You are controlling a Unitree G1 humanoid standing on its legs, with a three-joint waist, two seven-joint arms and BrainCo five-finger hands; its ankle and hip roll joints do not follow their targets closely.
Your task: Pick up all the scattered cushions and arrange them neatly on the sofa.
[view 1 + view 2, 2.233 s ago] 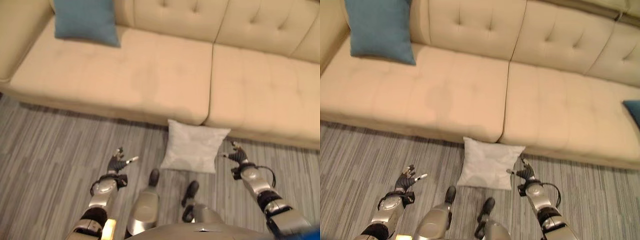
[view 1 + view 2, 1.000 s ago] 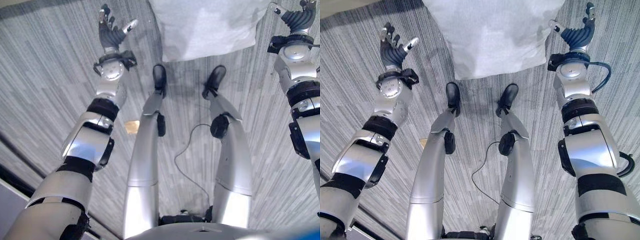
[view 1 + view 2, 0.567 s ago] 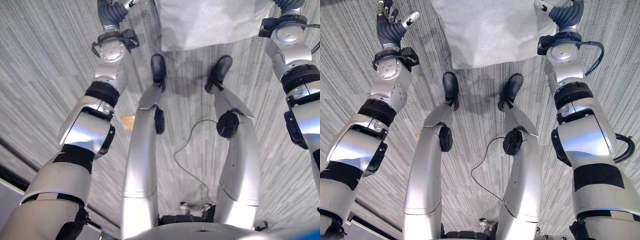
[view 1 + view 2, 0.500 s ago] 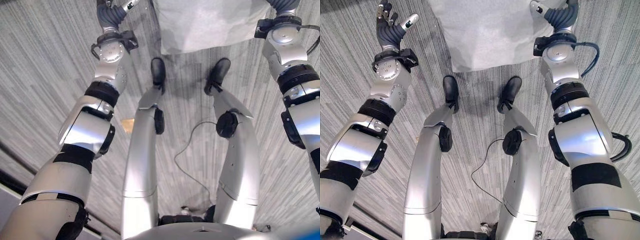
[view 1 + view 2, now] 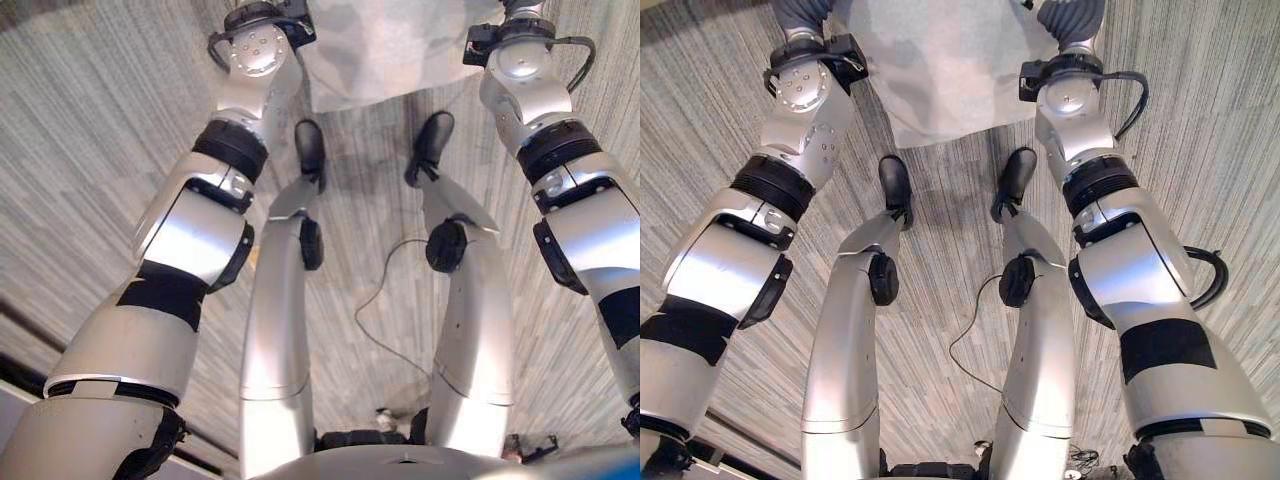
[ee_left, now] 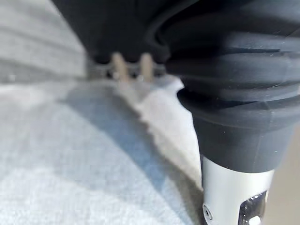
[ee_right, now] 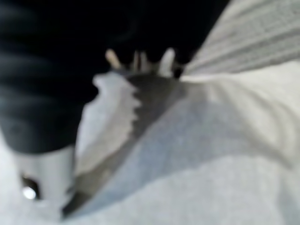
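Observation:
A pale grey cushion (image 5: 940,70) lies on the floor just ahead of my feet, its far part cut off by the view's top edge. My left hand (image 5: 800,15) is at the cushion's left side and my right hand (image 5: 1072,20) at its right side, both pressed close against it. In the left wrist view, the dark ribbed cover of the left hand (image 6: 225,70) hangs right over the cushion's fabric (image 6: 70,164). The right wrist view has the right hand's cover (image 7: 42,79) just above the cushion's crinkled edge (image 7: 211,154).
Grey striped carpet (image 5: 1200,150) runs all around the cushion and to both sides of my arms. A dark strip (image 5: 20,330) crosses the floor at the lower left.
Both arms have swung inward from apart to the cushion's two sides. The hands have passed beyond the top edge of the eye views. The cushion lies where it was.

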